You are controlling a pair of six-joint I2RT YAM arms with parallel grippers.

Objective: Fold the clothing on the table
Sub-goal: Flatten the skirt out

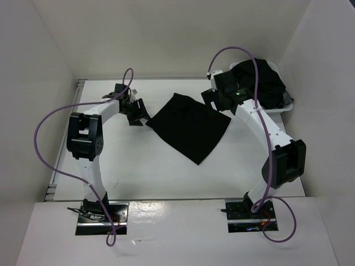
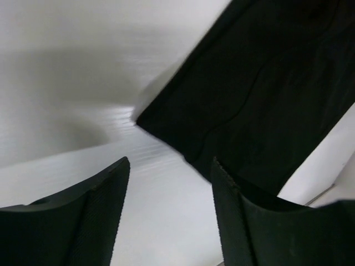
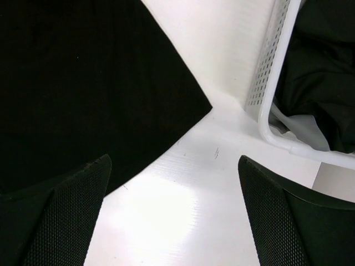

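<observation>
Two arms rise from the near edge of the table (image 1: 150, 172). The left arm (image 1: 91, 169) bends up and inward, and the right arm (image 1: 260, 119) bows out to the right, then reaches back and inward. Past them, about mid-table, the clothing (image 1: 188, 126) lies flat and spread. It is a thin black piece turned cornerwise, so one corner points toward me and its long sides run diagonally.

The left gripper (image 1: 136, 112) sits low at the cloth's left corner. Seen from its wrist, the fingers (image 2: 94, 216) stand apart with bare white table between them. The corner lies just ahead of the tips and the right finger overlaps the cloth's edge, with nothing pinched.

The right gripper (image 3: 175, 160) hangs farther back, at the cloth's right corner, with its fingers spread wide. One finger is over the black fabric and the other over bare table, and the corner lies ahead between them.

Just beyond it, in the far right corner, a white perforated tray (image 3: 265, 83) holds a bulky heap (image 1: 265, 80) of black clothes.
</observation>
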